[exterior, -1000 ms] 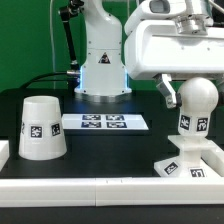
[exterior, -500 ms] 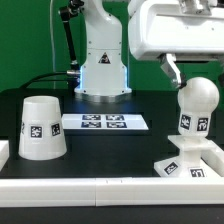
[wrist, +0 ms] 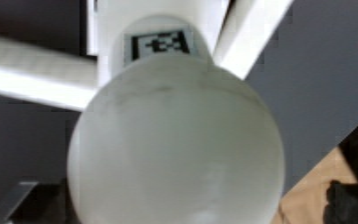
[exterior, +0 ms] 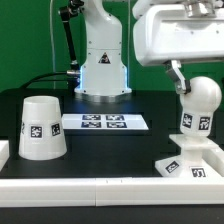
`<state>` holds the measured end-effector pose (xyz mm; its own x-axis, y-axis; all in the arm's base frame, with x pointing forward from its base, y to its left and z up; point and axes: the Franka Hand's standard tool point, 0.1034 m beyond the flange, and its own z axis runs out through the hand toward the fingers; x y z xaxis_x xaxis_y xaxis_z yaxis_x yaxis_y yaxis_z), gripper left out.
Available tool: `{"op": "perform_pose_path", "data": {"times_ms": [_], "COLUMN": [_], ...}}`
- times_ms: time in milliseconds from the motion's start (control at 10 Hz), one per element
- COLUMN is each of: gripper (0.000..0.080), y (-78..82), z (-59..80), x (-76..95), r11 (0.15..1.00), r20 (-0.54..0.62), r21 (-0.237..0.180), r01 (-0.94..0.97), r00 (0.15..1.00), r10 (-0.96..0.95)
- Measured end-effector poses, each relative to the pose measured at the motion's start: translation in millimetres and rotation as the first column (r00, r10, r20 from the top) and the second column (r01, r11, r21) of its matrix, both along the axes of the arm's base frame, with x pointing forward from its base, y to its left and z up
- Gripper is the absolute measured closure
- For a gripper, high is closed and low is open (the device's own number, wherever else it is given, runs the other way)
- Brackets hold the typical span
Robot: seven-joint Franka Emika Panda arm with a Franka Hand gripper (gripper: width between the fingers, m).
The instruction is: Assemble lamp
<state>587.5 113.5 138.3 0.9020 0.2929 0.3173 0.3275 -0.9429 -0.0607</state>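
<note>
The white round bulb (exterior: 203,103) stands neck-down in the low blocky base (exterior: 190,166) at the exterior view's right, leaning slightly right. My gripper (exterior: 189,87) hangs over the bulb's head, with one dark finger (exterior: 179,77) at its upper left side and the other finger hidden. In the wrist view the bulb (wrist: 176,120) fills the picture between the dark fingertips (wrist: 28,205). The jaws stand wider than the bulb, with a gap on one side, so the gripper (wrist: 190,206) reads as open. The cone shade (exterior: 42,128) stands wide end down at the left.
The marker board (exterior: 104,122) lies flat at the middle of the black table. The arm's white pedestal (exterior: 103,62) stands behind it. A white rail (exterior: 90,186) runs along the table's front edge, and a black cable stands at the back left.
My gripper has risen and shifted toward the exterior view's right. Its finger went from beside the bulb's head to its upper left. The bulb's head has moved slightly right.
</note>
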Motion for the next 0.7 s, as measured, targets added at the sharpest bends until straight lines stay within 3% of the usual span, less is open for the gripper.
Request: {"op": "perform_pose_path", "data": {"times_ms": [200,400,600,700], "gripper": [0.0100,0.0100,0.0100,0.0100], "y": [-10.4,-10.0,-7.9,-7.1], "z": [-2.6,-3.1,-6.1,-8.4], "x": [1.9,-0.7,-3.6,-1.5], "r11": [0.999,0.995,0.994,0.994], "r20": [-0.102,-0.239,-0.316,-0.299], "r21": [-0.020,-0.041,-0.045,-0.045], "r01": [-0.035,-0.088,-0.102,-0.099], "r00": [0.994,0.968,0.945,0.951], "r10": [0.033,0.076,0.082,0.081]}}
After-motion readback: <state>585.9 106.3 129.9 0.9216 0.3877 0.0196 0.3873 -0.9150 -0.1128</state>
